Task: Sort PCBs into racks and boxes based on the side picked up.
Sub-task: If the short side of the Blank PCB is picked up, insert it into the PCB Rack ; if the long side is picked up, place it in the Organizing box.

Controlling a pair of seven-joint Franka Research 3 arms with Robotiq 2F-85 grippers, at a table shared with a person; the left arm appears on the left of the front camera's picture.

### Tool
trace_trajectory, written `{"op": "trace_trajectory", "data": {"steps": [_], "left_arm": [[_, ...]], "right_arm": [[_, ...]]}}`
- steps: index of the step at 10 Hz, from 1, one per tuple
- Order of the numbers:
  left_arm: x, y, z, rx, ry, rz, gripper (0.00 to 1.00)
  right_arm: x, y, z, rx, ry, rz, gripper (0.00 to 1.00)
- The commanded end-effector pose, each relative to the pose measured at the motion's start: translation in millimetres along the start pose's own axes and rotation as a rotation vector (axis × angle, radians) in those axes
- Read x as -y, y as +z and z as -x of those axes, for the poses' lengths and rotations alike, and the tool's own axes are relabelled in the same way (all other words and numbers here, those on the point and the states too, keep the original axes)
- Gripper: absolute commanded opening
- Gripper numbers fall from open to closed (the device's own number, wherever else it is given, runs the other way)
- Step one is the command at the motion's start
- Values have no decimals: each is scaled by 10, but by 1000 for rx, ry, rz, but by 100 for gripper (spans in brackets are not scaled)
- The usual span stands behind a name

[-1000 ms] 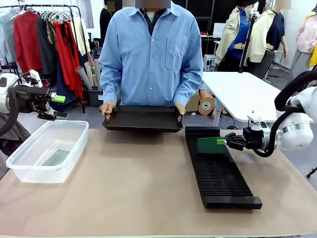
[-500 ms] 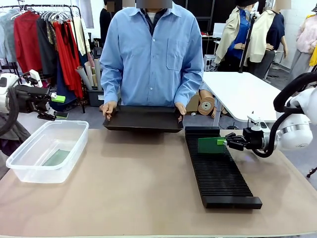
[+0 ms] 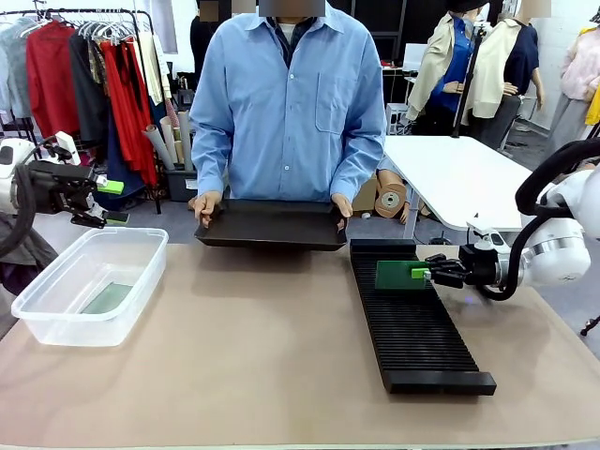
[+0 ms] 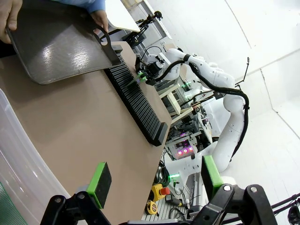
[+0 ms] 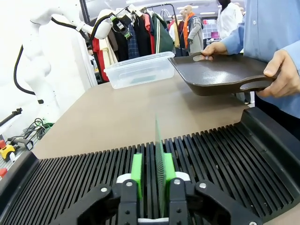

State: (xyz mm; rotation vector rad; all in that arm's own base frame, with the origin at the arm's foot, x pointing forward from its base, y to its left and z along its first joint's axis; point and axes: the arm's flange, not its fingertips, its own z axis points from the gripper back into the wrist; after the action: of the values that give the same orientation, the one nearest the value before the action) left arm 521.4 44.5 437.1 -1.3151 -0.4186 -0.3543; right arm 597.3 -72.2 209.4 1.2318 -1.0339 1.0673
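Table: rack (image 3: 412,319) | right claw (image 3: 428,274) opening around PCB (image 3: 401,275), PCB unmoved | left claw (image 4: 154,180) open, unmoved

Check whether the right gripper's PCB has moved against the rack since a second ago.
No. The PCB, between the right gripper's opening jaws, has stayed in its slot of the fixed black rack.

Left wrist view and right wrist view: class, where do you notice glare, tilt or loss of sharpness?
Left wrist view: rolled sideways, so the table slants; pale glare sheens the black tray; the near clear box wall is soft. Right wrist view: the PCB in the right gripper appears edge-on as a thin line over the rack, and the background is washed bright.
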Motion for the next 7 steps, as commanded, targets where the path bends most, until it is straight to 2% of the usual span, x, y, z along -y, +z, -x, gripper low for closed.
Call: {"op": "trace_trajectory", "data": {"steps": [1, 2, 3, 7], "left_arm": [[20, 8, -5, 2, -3, 0, 100], [20, 8, -5, 2, -3, 0, 100], [20, 8, -5, 2, -3, 0, 100], [20, 8, -5, 2, -3, 0, 100]], "right_arm": [[47, 19, -100, 17, -9, -10, 74], [44, 24, -139, 28, -7, -11, 94], [46, 30, -170, 32, -10, -8, 100], [79, 29, -242, 27, -52, 17, 100]]}}
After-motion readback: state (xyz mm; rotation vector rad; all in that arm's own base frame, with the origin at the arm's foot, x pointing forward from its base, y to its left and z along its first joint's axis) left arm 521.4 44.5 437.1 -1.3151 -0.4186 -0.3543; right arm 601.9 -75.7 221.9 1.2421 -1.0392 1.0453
